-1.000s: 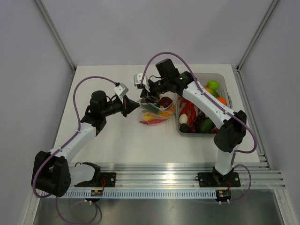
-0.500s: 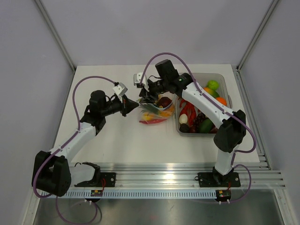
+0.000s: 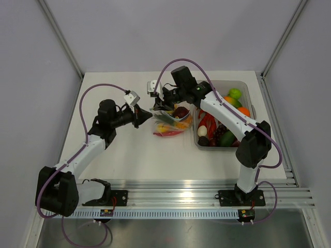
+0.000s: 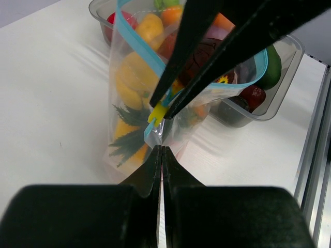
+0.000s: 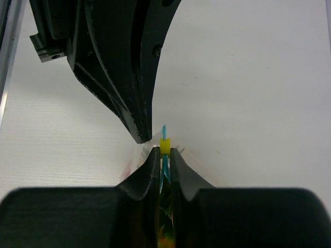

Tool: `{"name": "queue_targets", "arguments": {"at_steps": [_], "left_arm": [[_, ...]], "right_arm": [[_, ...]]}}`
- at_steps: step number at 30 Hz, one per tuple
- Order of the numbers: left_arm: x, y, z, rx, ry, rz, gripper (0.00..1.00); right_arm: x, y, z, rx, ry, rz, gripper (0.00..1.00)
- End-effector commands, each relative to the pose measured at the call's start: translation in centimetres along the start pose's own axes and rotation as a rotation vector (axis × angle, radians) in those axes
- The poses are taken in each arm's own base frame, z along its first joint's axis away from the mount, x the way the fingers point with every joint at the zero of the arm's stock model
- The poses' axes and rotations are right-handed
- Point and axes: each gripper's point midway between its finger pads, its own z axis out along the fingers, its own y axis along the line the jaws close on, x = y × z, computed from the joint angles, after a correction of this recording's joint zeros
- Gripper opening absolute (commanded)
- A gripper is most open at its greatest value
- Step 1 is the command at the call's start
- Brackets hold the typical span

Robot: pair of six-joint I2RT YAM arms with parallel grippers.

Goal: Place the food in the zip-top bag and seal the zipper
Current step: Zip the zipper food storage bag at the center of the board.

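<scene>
While the zip-top bag [image 3: 168,126] rests at the middle of the white surface [image 3: 134,155], just left of the clear tub [image 3: 232,82], I have both sets of jaws on the same end of its mouth. The left jaws, reaching in from the left, are pressed together on a pinch of clear plastic at the bag's corner, just under the zipper [image 4: 135,41]. The right jaws, coming in from the far side, are closed on the zipper itself, right at a small yellow tab [image 4: 156,114] that sits on the blue strip. In the right wrist view the strip runs up between the two tips and the tab shows just past them. The two pairs of tips are very close, the left pair just beside the tab, though I cannot tell whether they touch. Away from the tab the zipper's two sides stand apart, so the mouth gapes in a wide loop. Inside the bag lies food [image 4: 128,77]: yellow pieces, an orange one and a dark reddish-purple one, behind a dark green leaf print on the plastic. The rest of the food, red, green, orange, white and dark, fills the tub. From above, the bag's right end lies right beside the tub's left wall; whether the two touch I cannot tell.
</scene>
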Motion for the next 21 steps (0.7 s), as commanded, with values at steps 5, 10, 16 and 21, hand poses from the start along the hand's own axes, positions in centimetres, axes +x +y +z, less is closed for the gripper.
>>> {"name": "queue_targets", "arguments": {"at_steps": [5, 10, 16, 21], "left_arm": [[-4.0, -0.6, -0.7, 0.017, -0.104, 0.093, 0.00], [-4.4, -1.6, -0.8, 0.072, -0.120, 0.115, 0.13], [-3.9, -1.1, -1.1, 0.051, -0.093, 0.170, 0.35], [-4.1, -1.2, -0.9, 0.067, -0.121, 0.197, 0.33]], "right_arm": [[-0.9, -0.3, 0.0, 0.025, -0.004, -0.024, 0.00], [-1.2, 0.0, -0.5, 0.025, -0.005, -0.030, 0.00], [-2.6, 0.4, -0.8, 0.008, -0.055, -0.020, 0.00], [-3.6, 0.4, -1.1, 0.010, -0.087, -0.032, 0.00]]}}
